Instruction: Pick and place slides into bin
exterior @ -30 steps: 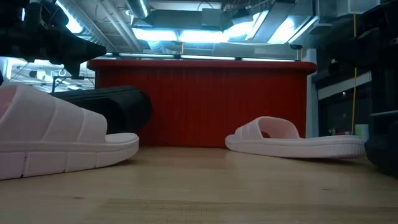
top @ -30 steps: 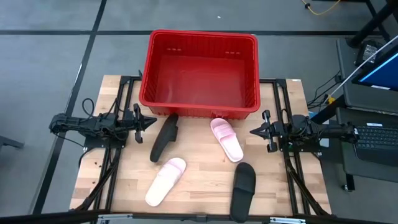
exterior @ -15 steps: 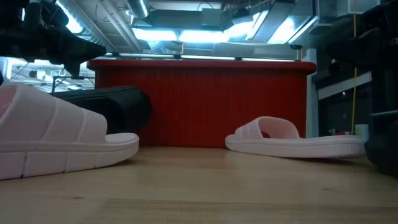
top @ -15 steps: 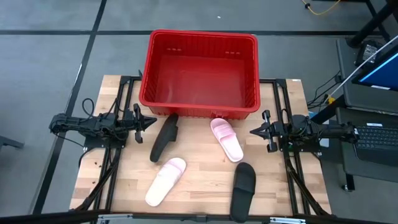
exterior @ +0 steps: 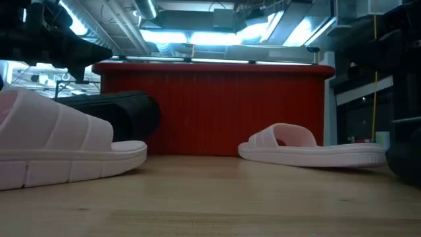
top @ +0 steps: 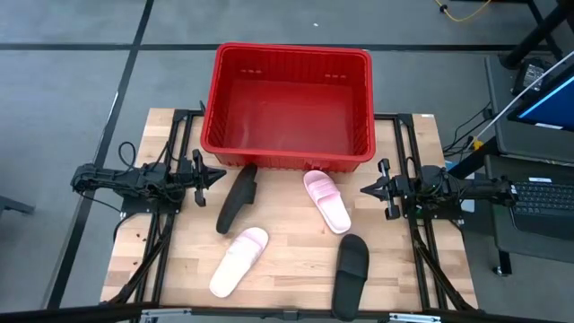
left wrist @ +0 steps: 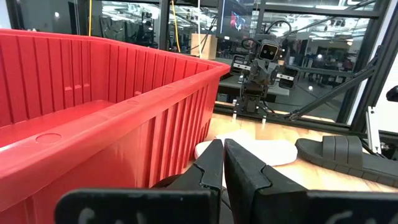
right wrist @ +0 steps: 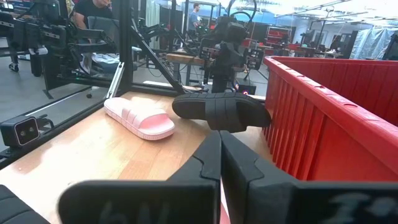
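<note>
4 slides seen on table [top: 296, 242] in front of red lattice bin [top: 287, 99]: 2 pink [top: 326, 200] [top: 239, 261], 2 black [top: 238, 196] [top: 351, 274], broad ribbed straps. No writing legible. Left gripper [top: 218, 175], right gripper [top: 365, 189]: fingers pressed together, nothing held.

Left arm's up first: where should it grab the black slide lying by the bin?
Grip the black slide across its broad strap, coming straight down. It lies on its side, toe against the bin, so one edge of the strap faces up. The left gripper waits shut beside it.
</note>
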`<state>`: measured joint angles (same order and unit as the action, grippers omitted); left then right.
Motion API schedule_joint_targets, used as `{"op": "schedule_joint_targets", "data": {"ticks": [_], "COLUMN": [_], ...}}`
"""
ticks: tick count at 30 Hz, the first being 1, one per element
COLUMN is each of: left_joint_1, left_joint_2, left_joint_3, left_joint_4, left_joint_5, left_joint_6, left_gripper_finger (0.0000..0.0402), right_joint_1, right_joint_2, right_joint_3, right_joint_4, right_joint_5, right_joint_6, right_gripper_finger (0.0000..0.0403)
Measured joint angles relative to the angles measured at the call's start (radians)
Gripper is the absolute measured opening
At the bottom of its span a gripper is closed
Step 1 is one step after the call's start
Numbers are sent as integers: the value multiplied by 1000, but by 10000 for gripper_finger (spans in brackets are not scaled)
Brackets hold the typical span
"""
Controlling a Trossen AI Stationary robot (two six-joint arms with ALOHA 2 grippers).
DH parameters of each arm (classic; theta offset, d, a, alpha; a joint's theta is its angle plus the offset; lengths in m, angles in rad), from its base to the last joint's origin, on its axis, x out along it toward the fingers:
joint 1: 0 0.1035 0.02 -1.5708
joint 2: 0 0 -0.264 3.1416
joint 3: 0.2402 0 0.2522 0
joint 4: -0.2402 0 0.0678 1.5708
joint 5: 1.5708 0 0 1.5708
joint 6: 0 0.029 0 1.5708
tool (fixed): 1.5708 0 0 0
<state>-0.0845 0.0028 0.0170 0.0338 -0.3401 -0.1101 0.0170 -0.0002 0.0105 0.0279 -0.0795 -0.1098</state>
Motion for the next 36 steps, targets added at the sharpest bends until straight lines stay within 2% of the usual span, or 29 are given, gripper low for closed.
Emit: {"op": "schedule_joint_targets", "data": {"ticks": [14, 20, 27, 36], "left_joint_1": [0, 0, 0, 0], "left_joint_2": [0, 0, 0, 0], "left_joint_3": [0, 0, 0, 0], "left_joint_4": [0, 0, 0, 1], "left_joint_5": [0, 0, -21, -16], "left_joint_6": [0, 0, -6, -16], "left_gripper_finger": [11, 13, 8, 13], "right_joint_1": [0, 0, 0, 0], "right_joint_2": [0, 0, 0, 0], "right_joint_3": [0, 0, 0, 0], "right_joint_4": [18, 15, 15, 18], "right_joint_5": [0, 0, 1, 2], "right_joint_6": [4, 158, 189, 341], "right_gripper_finger": [6, 6, 6, 6]}}
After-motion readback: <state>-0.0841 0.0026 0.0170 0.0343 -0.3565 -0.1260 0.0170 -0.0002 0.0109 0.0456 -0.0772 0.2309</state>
